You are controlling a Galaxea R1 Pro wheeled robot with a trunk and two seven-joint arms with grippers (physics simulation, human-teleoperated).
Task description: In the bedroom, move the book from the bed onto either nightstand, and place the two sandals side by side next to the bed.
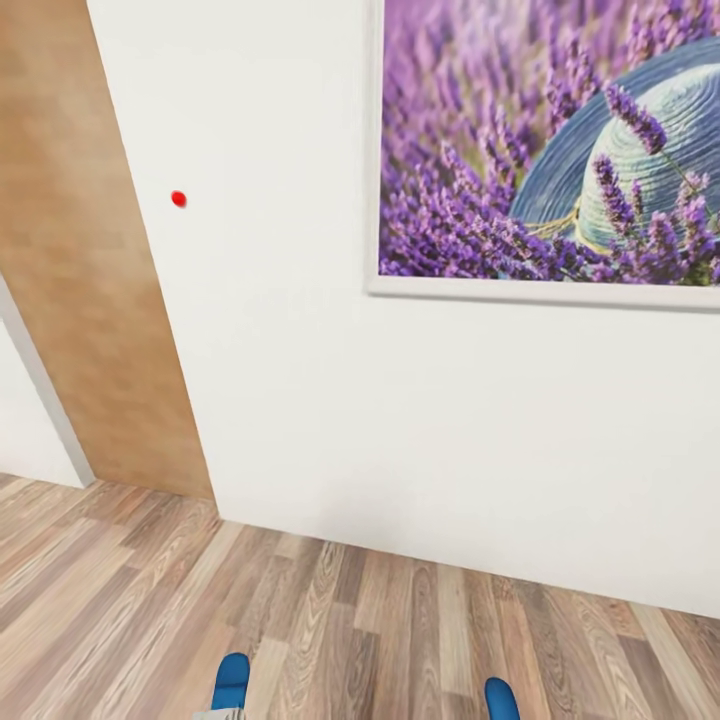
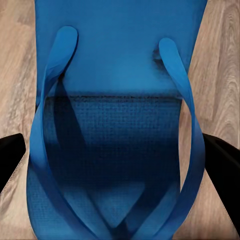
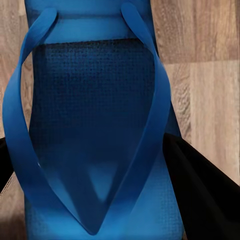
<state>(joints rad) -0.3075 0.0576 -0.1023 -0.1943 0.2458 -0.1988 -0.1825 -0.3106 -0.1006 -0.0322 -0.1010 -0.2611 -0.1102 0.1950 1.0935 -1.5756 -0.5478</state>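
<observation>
Two blue sandals (image 2: 120, 75) (image 3: 95, 125) sit grasped in the jaws, one each, while a white wall (image 1: 400, 420) with a lavender picture (image 1: 550, 140) blocks twelve o'clock.

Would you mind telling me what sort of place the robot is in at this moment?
Probably a room or hallway in a home: a white wall carries a large framed lavender picture, a wood-plank floor runs below, and a light wooden door panel stands at the left. Each wrist view shows a blue sandal between dark jaws.
</observation>
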